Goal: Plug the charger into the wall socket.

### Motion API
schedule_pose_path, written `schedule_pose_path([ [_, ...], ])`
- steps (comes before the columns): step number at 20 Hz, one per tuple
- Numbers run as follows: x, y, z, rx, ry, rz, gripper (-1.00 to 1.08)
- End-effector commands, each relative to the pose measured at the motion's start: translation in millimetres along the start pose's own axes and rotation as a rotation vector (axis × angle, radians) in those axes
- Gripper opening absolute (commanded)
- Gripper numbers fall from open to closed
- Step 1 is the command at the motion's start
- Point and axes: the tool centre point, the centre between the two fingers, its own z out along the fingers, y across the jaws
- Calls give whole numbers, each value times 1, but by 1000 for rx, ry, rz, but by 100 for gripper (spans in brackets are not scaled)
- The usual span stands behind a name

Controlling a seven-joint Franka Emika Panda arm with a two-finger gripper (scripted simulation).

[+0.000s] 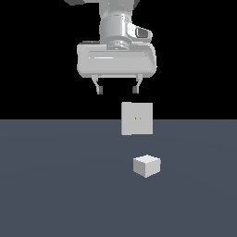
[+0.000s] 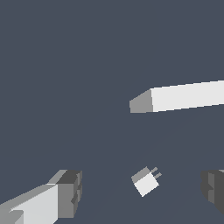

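The charger (image 1: 146,165) is a small plain white cube resting on the grey floor, a little toward the exterior view's right. In the wrist view the charger (image 2: 145,180) shows two short prongs on one side. The wall socket (image 1: 137,118) is a flat upright white square plate with two tiny dark holes, standing behind the charger; in the wrist view the wall socket (image 2: 183,97) shows edge-on as a long white bar. My gripper (image 1: 117,89) hangs high above the floor, open and empty, up and to the exterior view's left of both. Both of its fingers (image 2: 68,193) show in the wrist view.
The floor (image 1: 55,185) is a flat dark grey surface under a black background. Nothing else stands on it.
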Motion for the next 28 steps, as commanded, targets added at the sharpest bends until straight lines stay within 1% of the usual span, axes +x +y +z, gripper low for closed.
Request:
schedule_pose_path([
  [1, 0, 0, 0, 0, 0, 0, 100],
  [7, -2, 2, 3, -3, 6, 26, 100],
  [13, -8, 9, 11, -11, 22, 104, 100],
  [18, -17, 17, 22, -21, 44, 203, 100],
  [28, -40, 33, 49, -46, 97, 448, 100],
])
